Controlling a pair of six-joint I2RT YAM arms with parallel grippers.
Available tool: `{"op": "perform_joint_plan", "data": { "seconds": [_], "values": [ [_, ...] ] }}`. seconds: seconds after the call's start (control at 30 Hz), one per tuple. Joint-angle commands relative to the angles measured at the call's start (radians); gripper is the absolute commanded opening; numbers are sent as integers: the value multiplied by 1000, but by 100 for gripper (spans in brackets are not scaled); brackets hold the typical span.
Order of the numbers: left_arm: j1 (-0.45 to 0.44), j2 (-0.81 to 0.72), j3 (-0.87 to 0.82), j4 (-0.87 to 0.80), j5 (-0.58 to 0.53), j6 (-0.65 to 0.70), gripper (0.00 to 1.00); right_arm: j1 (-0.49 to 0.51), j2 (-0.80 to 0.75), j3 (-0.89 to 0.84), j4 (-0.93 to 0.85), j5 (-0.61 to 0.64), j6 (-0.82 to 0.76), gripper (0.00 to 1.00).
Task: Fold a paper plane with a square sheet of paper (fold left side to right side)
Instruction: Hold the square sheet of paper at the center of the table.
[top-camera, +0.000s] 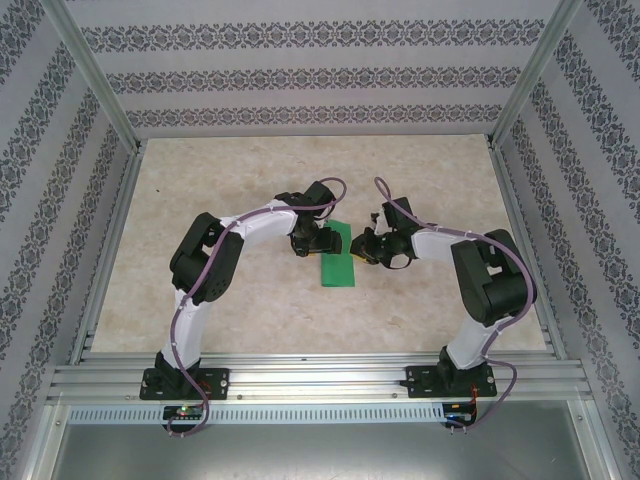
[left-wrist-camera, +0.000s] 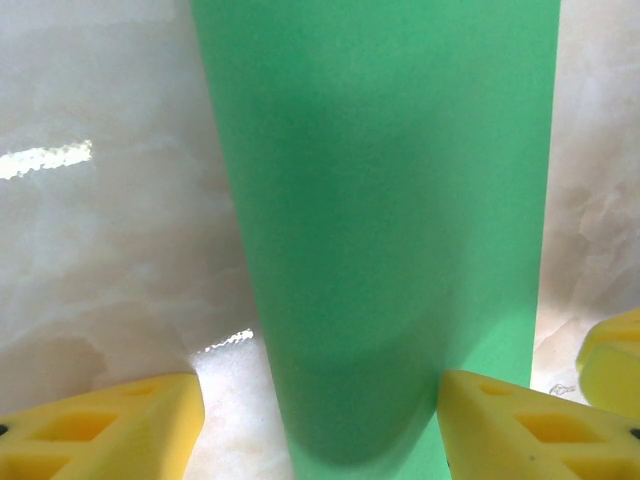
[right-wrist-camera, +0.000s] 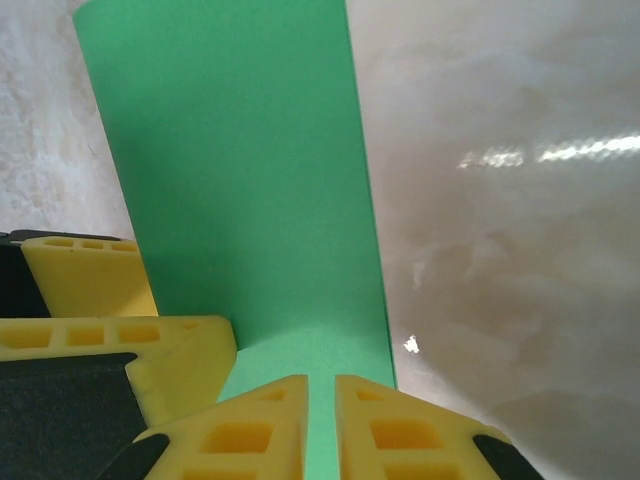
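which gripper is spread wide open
The left gripper: its fingers sit far apart over the square sheet of paper, while the right gripper is nearly closed.

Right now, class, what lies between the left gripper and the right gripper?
The green sheet of paper lies on the table between the left gripper and the right gripper; the top external view shows it.
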Motion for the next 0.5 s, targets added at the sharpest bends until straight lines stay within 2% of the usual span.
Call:
{"op": "perform_joint_plan", "data": {
  "seconds": [0.0, 0.47],
  "values": [
    [-40, 106, -25, 78, 39, -6, 66, 15, 26, 36, 24, -10, 10, 15],
    [-40, 105, -26, 81, 40, -6, 66, 34, 92, 68, -76, 57, -33, 15]
  ]
}}
